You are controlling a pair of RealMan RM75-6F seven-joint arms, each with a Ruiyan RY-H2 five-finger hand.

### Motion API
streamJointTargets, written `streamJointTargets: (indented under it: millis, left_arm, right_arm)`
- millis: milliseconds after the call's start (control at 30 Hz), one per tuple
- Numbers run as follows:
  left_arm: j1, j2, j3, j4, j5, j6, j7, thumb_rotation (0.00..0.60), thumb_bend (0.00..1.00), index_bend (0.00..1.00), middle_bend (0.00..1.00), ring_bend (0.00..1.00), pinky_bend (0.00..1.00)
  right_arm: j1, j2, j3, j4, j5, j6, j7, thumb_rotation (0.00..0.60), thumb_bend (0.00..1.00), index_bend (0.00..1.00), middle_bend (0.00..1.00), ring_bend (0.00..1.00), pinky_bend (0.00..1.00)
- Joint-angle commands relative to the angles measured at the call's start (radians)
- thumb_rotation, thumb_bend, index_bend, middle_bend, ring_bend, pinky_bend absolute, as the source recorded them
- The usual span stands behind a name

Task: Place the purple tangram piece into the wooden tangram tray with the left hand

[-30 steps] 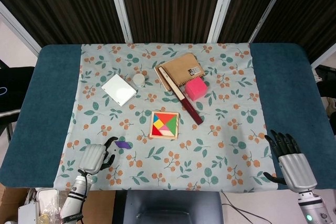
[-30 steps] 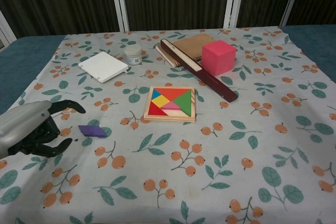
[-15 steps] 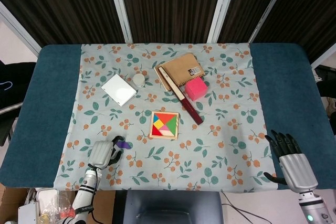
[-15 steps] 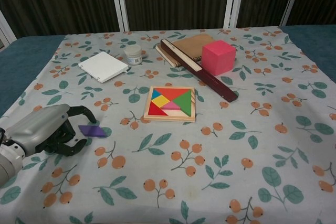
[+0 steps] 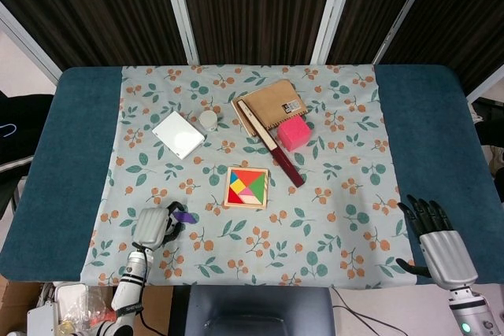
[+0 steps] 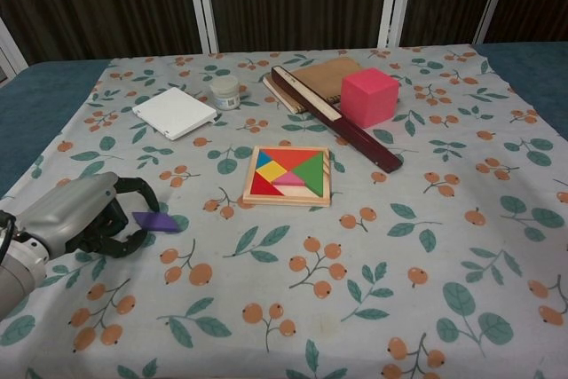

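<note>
**Closing on the purple piece**

The left robot hand (image 6: 84,217) sits at the near-left side of the counter (image 5: 441,131), well to the left of and nearer than the wooden tangram tray (image 6: 289,175). Its fingers are curled over the left end of the purple tangram piece (image 6: 158,221), which lies flat on the floral cloth (image 6: 373,246). The fingertips touch or nearly touch the piece, but whether a pinch is made I cannot tell; nothing is lifted yet.

To do this well, I judge that the thumb and a finger should meet opposite edges of the thin piece, since a flat tile on cloth slips or drags the fabric easily. It should be lifted straight before being carried toward the tray, where the remaining gap looks narrow, so the piece needs to arrive turned to match.

The right robot hand (image 5: 433,238), far right of the tray at the counter's near edge, is empty with fingers spread.

Compared with a second ago, the left robot hand has moved in from the piece's left, and its fingers have curled down around it; the piece and the right robot hand are unchanged
</note>
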Motion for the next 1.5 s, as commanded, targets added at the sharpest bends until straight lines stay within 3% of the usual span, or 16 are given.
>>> streamJointTargets:
  millis: [33,467,667,1100,1500]
  left_arm:
    - [-0.002,-0.002,0.0,0.004,0.0,0.003,-0.006,0.6,0.4,0.42,1.0,1.0,1.0]
    - [-0.005,-0.003,0.0,0.001,0.0,0.022,-0.021,0.6,0.4,0.52,1.0,1.0,1.0]
    - [-0.011,0.008,-0.012,-0.067,-0.009,0.019,-0.033,0.6,0.4,0.53,1.0,1.0,1.0]
    - [-0.123,-0.065,-0.097,-0.209,-0.08,-0.013,0.15,0.6,0.4,0.53,1.0,1.0,1.0]
    - [-0.243,-0.187,-0.16,-0.096,-0.134,-0.055,0.214,0.6,0.4,0.54,1.0,1.0,1.0]
  right_arm:
    - [0.0,0.0,0.0,0.0,0.001,-0.001,-0.001,0.552,0.12,0.0,0.0,0.0,0.0]
    - [0.001,-0.003,-0.001,0.0,0.0,-0.003,-0.006,0.553,0.12,0.0,0.0,0.0,0.0]
    - [0.003,-0.003,-0.003,-0.001,0.0,-0.007,-0.008,0.552,0.12,0.0,0.0,0.0,0.0]
    - [0.006,0.014,-0.007,-0.003,-0.006,-0.009,0.028,0.553,0.12,0.0,0.0,0.0,0.0]
    - [0.002,0.06,-0.01,0.006,-0.017,0.013,0.137,0.553,0.12,0.0,0.0,0.0,0.0]
